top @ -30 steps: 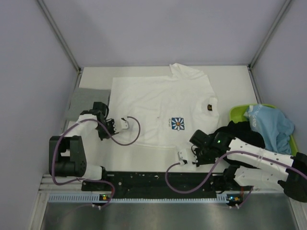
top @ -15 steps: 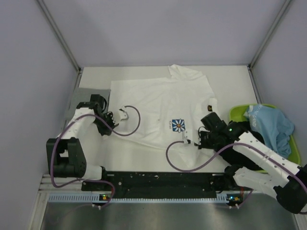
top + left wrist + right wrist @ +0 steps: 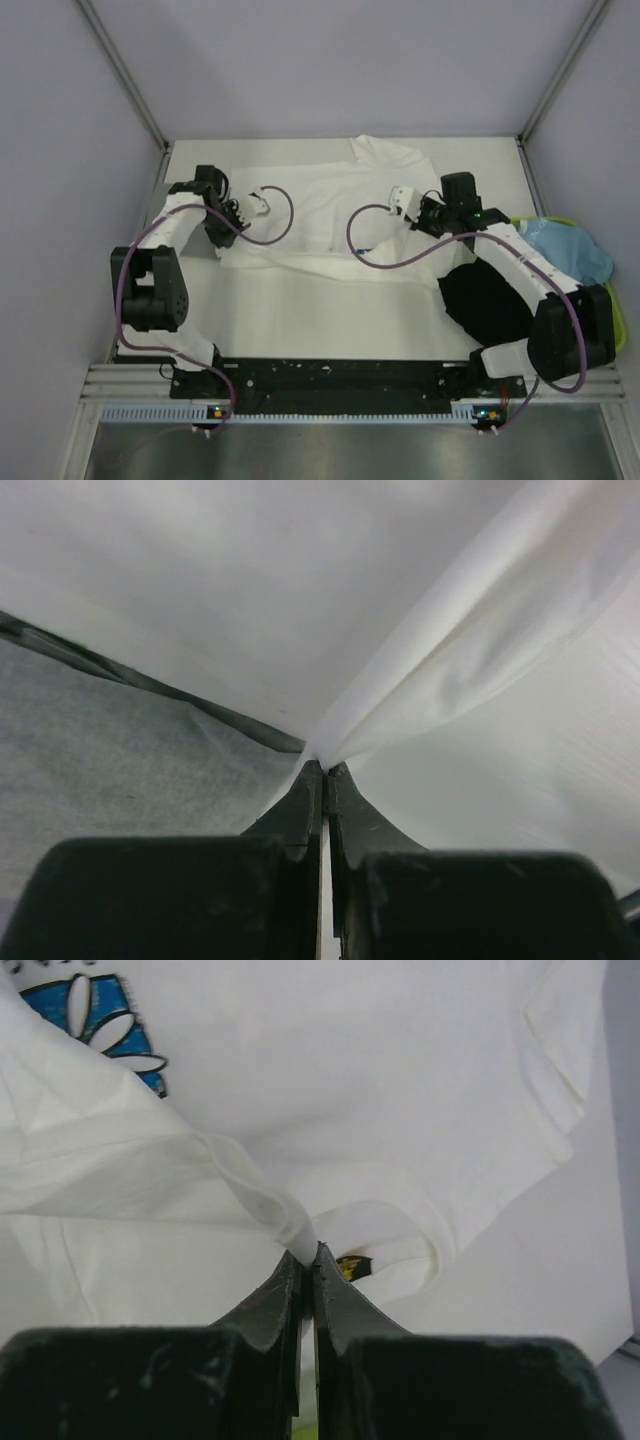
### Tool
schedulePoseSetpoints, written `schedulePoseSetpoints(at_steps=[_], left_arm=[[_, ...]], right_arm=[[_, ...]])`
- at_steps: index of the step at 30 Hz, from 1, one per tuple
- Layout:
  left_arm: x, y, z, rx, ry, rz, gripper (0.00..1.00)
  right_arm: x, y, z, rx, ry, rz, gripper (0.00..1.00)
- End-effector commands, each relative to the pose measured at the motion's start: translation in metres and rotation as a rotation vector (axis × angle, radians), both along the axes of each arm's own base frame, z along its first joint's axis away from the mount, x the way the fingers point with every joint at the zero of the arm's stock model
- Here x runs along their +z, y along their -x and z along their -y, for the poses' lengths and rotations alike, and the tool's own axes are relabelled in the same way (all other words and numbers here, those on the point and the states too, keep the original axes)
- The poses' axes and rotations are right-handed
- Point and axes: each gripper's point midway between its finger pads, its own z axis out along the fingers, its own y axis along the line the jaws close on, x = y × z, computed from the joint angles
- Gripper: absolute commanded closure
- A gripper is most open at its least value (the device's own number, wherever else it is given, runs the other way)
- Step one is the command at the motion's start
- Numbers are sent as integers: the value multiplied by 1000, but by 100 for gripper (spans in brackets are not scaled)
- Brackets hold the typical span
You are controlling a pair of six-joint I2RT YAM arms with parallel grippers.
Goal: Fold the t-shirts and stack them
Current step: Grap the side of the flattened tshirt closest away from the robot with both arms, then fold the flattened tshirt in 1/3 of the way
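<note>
On the table [image 3: 300,320], the white t-shirt [image 3: 320,215] is lying as the biggest thing in view, doubled into a band w/ its long axis running left-right across the middle. I'm seeing one sleeve poking out toward the far wall.

Right of it the black t-shirt [image 3: 490,300] is sitting in a heap near the right arm's base. Beyond that the light blue t-shirt [image 3: 575,250] is resting in the green tray [image 3: 619,318]. The grey t-shirt [image 3: 100,760] is showing in the left wrist cam, under the white one's left edge.

Both claws are clamped tight on white cloth. The left gripper [image 3: 325,775] is pinching a bunched fold, w/ fabric fanning up and away from the tips. The right gripper [image 3: 308,1258] is doing the same on its side, w/ the blue flower print [image 3: 95,1030] off to the upper left and a small dark label [image 3: 352,1267] just past the tips.

What I'm judging matters next: the held edge is spanning claw to claw, approx parallel to the band, and the shirt's flat part is lying beyond and below both. Each arm is nearest its own end, so I reckon they'd need to lay it down together to keep it square.
</note>
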Motion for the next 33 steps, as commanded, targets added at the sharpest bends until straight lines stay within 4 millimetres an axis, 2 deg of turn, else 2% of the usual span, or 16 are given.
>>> schedulePoseSetpoints(at_steps=[1, 8, 15, 19, 23, 26, 27, 30, 31, 33], left_arm=[[16, -49, -6, 51, -34, 102, 100], [9, -75, -5, 42, -74, 107, 100], [7, -92, -8, 56, -140, 121, 100], [7, -99, -4, 54, -175, 136, 100], [4, -108, -8, 94, -240, 152, 100], [2, -115, -12, 143, -260, 149, 100], [-1, -115, -12, 152, -259, 142, 98], [3, -125, -10, 188, -242, 178, 68], [9, -132, -11, 217, -237, 214, 59], [27, -156, -15, 304, -230, 324, 49]], right_arm=[[57, -68, 0, 40, -41, 240, 100], [48, -97, 15, 48, 17, 232, 100], [31, -92, 34, 41, 107, 184, 100], [37, -99, 46, 18, 104, 197, 100], [43, -111, 38, 63, 88, 217, 100], [36, -116, 38, 64, 91, 202, 100], [33, -115, 38, 70, 97, 199, 100], [29, -117, 38, 79, 99, 194, 100], [28, -118, 36, 84, 93, 190, 100], [26, -125, 32, 88, 73, 185, 100]])
